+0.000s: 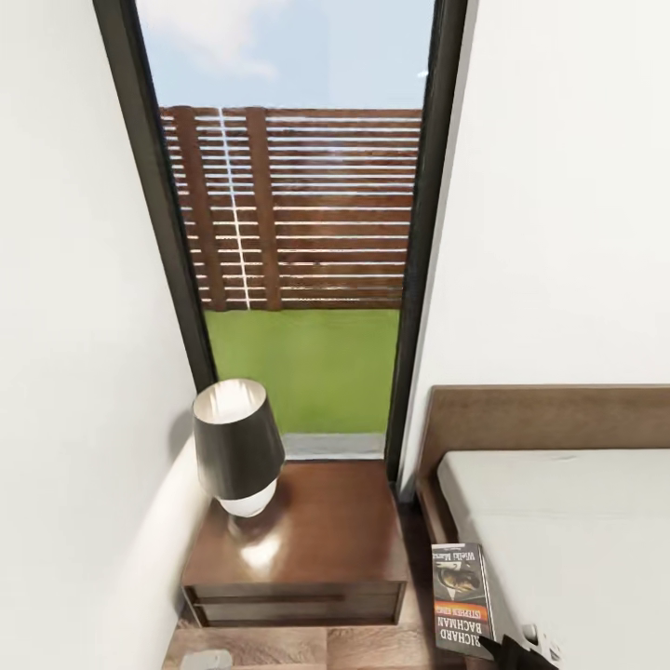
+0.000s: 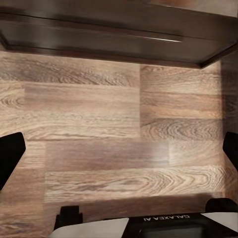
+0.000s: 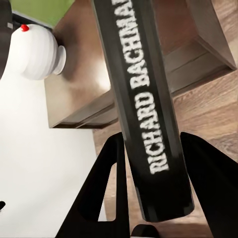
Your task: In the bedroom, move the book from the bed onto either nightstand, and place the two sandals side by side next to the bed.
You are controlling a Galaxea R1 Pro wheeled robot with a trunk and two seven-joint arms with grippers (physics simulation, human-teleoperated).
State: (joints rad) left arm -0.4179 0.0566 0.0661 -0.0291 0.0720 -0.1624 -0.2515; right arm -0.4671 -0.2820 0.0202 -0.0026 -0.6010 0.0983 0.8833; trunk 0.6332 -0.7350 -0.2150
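Gripping the book (image 3: 144, 109) by its spine, our right gripper (image 3: 151, 148) has its jaws pinching it, held between the bed (image 1: 568, 521) and the nightstand (image 1: 316, 540), above the floor (image 2: 99, 134). A lamp (image 1: 237, 447) stands on the nightstand top. Our left gripper (image 2: 119, 153) hangs over the planks, jaws spread.

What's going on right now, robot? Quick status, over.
Right gripper shut on the book, held beside the bed. Left gripper open over floor. Nightstand ahead; lamp takes its left side.
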